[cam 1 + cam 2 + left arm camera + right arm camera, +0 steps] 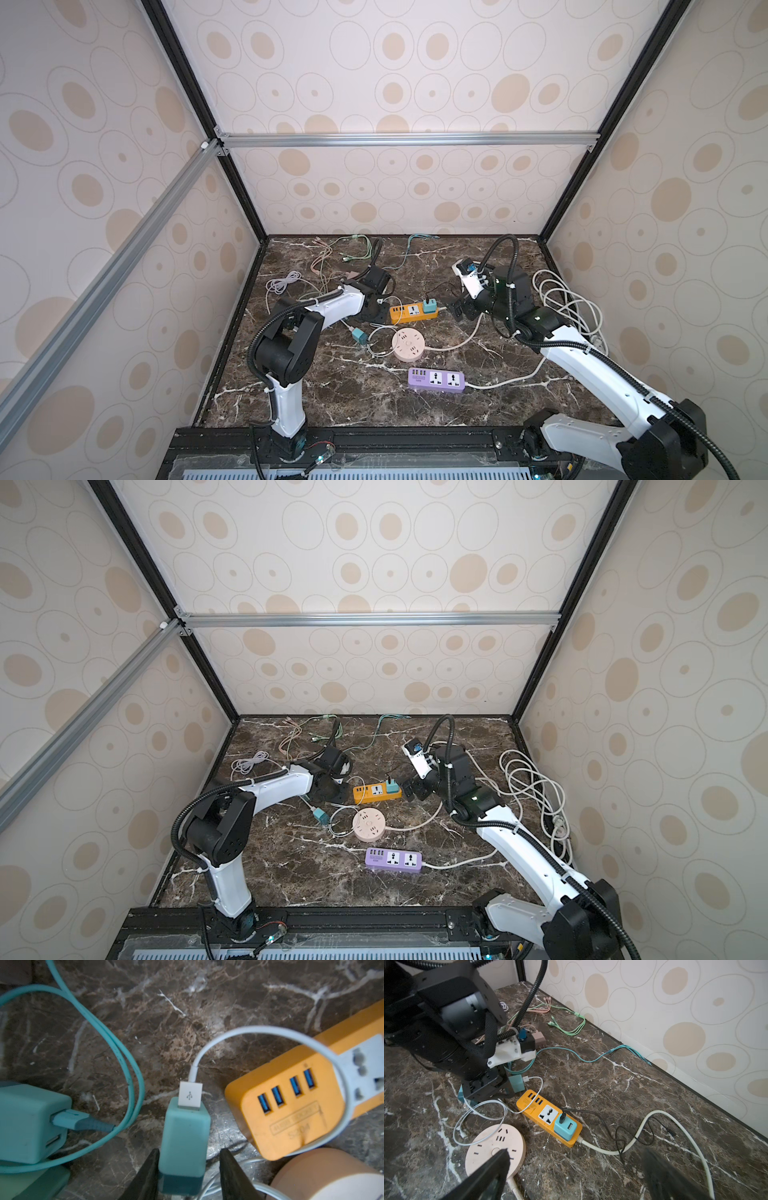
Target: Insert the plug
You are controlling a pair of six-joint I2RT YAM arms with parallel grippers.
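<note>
Teal plastic cube plug (pixel 184 1140), white USB cable (pixel 249 1031) inserted, sits between part-open left fingers (pixel 148 1174) (right fingers (pixel 492 1172) wide); three power strips (pixel 413 312).

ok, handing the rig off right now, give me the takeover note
Left gripper: jaws straddle the teal charger (white cable attached), gap on one side, not clamped yet.
Right gripper: open, empty, hovering near the orange strip.
Done: a blue charger already sits in the strip.
Left: clamp the teal charger and plug it in, probably into the strip's free socket.
</note>
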